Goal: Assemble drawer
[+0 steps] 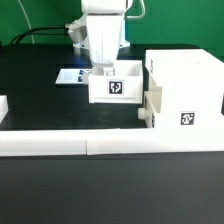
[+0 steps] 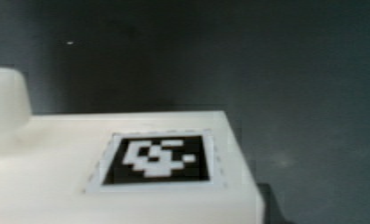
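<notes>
Left of the housing (image 1: 183, 92), your gripper (image 1: 103, 68) met a loose tray (image 1: 115, 87); its jaws' state was unclear, insertion pending.

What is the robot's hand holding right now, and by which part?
It cannot be told: the hand is at the back top edge of the small white tray, but its fingertips are hidden.

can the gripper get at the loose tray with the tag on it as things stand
Probably yes. The gripper is already at the edge of the loose tray; the housing stands apart on the exterior view's right. The wrist view shows the tray's tag close below.
</notes>
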`<action>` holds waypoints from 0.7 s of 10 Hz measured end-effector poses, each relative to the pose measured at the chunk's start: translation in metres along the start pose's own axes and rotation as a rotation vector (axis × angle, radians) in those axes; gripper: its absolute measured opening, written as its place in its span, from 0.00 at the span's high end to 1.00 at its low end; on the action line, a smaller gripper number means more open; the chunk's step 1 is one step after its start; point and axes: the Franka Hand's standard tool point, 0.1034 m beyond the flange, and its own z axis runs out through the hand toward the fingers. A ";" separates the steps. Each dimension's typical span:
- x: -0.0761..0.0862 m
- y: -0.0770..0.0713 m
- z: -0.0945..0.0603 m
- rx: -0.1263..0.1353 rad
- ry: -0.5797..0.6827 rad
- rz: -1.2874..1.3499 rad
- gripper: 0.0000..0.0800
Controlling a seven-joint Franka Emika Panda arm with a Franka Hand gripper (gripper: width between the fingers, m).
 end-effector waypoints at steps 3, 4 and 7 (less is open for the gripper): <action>0.000 0.001 0.001 0.005 0.000 0.002 0.94; 0.000 0.001 0.001 0.005 0.000 0.002 0.94; 0.002 0.013 0.001 0.011 -0.002 -0.034 0.94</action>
